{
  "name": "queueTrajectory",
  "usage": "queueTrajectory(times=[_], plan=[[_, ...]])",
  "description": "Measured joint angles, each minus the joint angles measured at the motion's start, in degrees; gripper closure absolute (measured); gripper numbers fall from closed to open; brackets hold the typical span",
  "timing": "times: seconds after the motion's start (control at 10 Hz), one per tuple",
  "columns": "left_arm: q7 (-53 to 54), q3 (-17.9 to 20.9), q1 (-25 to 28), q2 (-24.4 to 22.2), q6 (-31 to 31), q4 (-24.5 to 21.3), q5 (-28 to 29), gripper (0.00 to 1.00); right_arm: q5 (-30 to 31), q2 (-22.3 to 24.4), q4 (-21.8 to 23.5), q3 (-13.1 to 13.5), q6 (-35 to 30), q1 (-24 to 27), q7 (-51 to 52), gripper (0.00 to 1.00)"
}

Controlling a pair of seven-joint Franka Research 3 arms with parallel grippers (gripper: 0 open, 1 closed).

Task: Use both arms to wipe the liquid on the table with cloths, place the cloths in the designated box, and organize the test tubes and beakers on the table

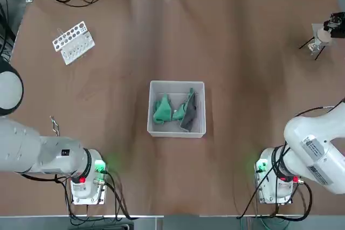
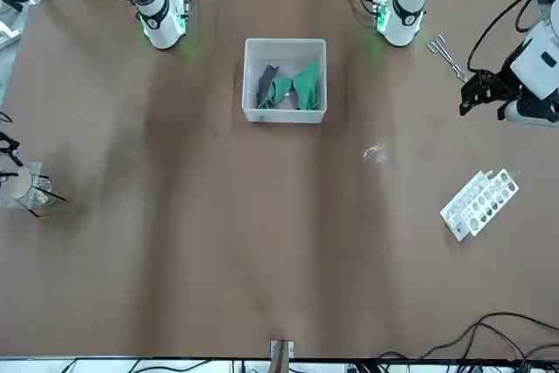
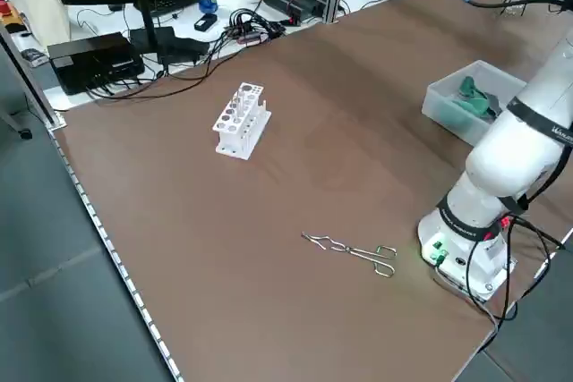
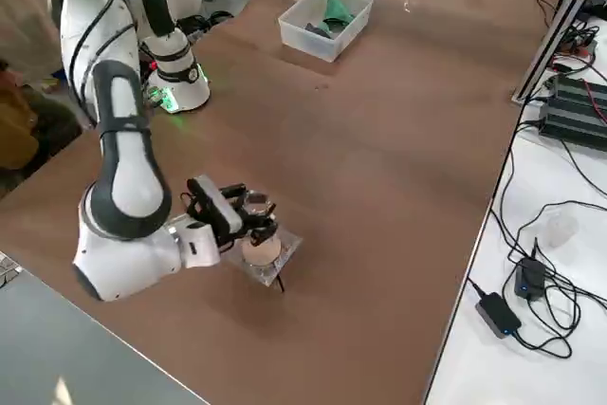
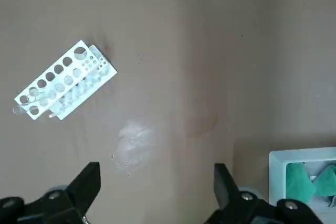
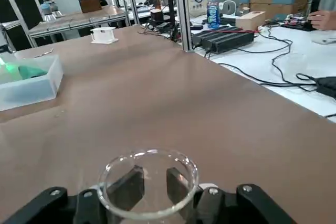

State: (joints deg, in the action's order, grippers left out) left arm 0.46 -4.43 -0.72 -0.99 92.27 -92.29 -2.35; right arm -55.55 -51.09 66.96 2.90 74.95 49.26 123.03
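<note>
R claw (image 6: pixel 152 184) clamped on glass beaker (image 6: pixel 151 178) at table's (image 1: pixel 242 52) far-right edge; L claw (image 5: pixel 155 192) apart, parked.

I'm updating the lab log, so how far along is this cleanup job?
Done: both teal-green cloths lie in the pale plastic box. In hand: the right pincer, far out at the table's right edge, grips a clear glass beaker. Left: setting the beaker down and tidying by the white tube rack; the left pincer hangs open.
</note>
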Motion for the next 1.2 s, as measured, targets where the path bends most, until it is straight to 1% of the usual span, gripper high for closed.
queueTrajectory(times=[0.5, 0.7, 0.9, 1.2], plan=[[-0.19, -0.06, 0.0, 0.31, 0.05, -0.05, 0.0, 0.04, -1.14, -3.75, -1.33, -0.19, 0.4, 1.04, 0.68, 0.7], [-0.2, -0.2, 0.0, 0.34, 0.05, -0.05, 0.12, 0.04, -1.5, -4.91, -2.52, -0.82, 1.1, 1.13, 1.15, 0.7], [-0.22, -0.23, 0.0, 0.36, 0.05, -0.06, 0.13, 0.04, -1.97, -5.48, -3.35, -1.59, 1.9, 1.13, 1.16, 0.7], [-0.23, -0.27, 0.0, 0.4, 0.05, -0.11, 0.13, 0.04, -2.7, -6.45, -4.97, -1.62, 2.75, 1.13, 1.16, 0.68]])
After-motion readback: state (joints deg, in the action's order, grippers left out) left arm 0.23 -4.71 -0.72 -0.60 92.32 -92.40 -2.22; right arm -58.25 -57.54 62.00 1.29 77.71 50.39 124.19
